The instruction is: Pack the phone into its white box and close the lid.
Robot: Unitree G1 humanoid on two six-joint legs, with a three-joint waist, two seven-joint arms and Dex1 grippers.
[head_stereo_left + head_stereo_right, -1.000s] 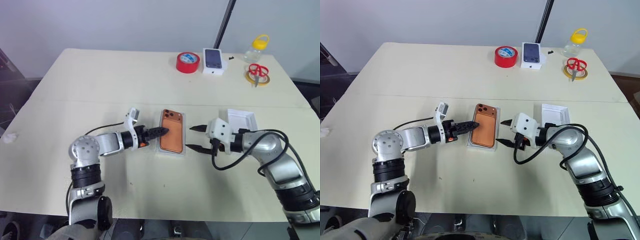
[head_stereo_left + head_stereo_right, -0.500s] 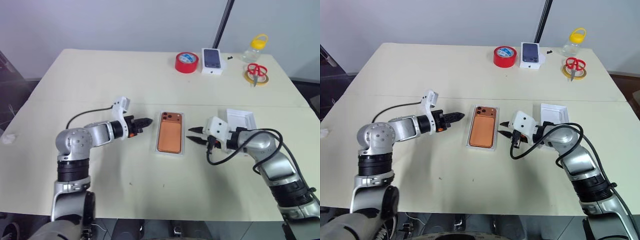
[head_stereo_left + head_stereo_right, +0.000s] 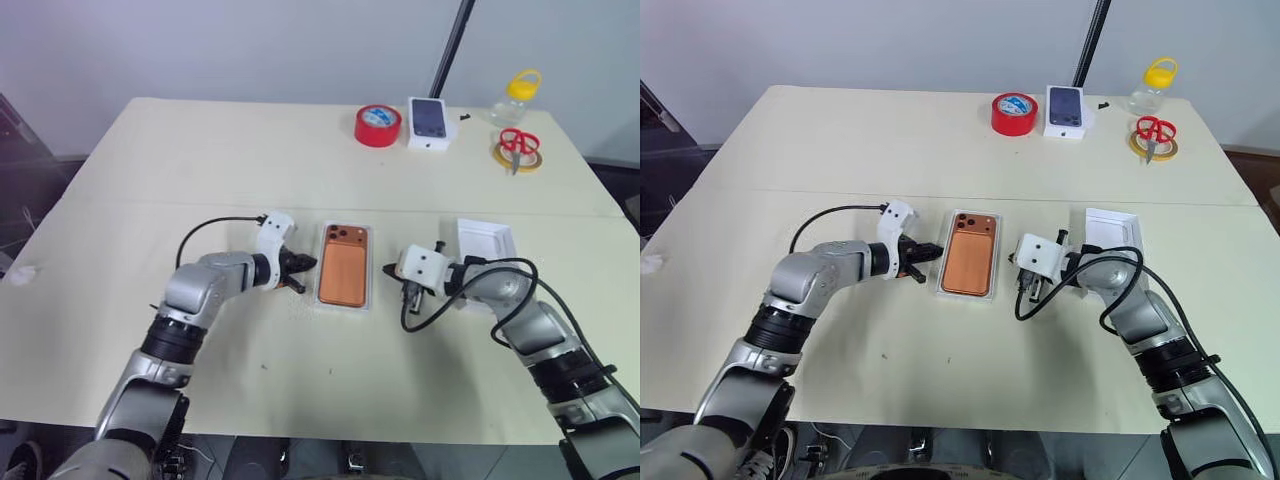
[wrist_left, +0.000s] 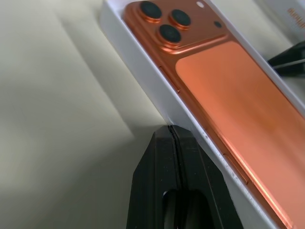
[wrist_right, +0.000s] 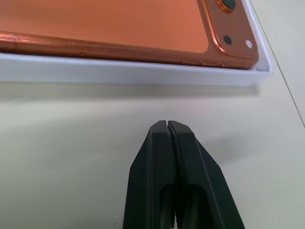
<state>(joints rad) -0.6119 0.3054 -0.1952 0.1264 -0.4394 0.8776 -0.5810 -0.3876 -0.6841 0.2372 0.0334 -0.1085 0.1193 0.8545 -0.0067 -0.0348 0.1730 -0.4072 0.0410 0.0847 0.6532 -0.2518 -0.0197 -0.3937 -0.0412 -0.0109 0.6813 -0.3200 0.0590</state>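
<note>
Red tape (image 3: 377, 126), scissors (image 3: 516, 140), bottle (image 3: 509, 96), far edge

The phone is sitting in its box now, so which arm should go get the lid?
Probably the right. The lid lies open side up just behind the right tool, while the left tool is across the phone and box. Both are shut and empty.

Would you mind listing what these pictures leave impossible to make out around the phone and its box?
- The white box: its floor and insert, covered by the phone in the eye views.
- The phone's screen side: it lies face down.
- The lid: its near edge, hidden by the right arm in the eye views.
- The print on the small box: too small to read.
</note>
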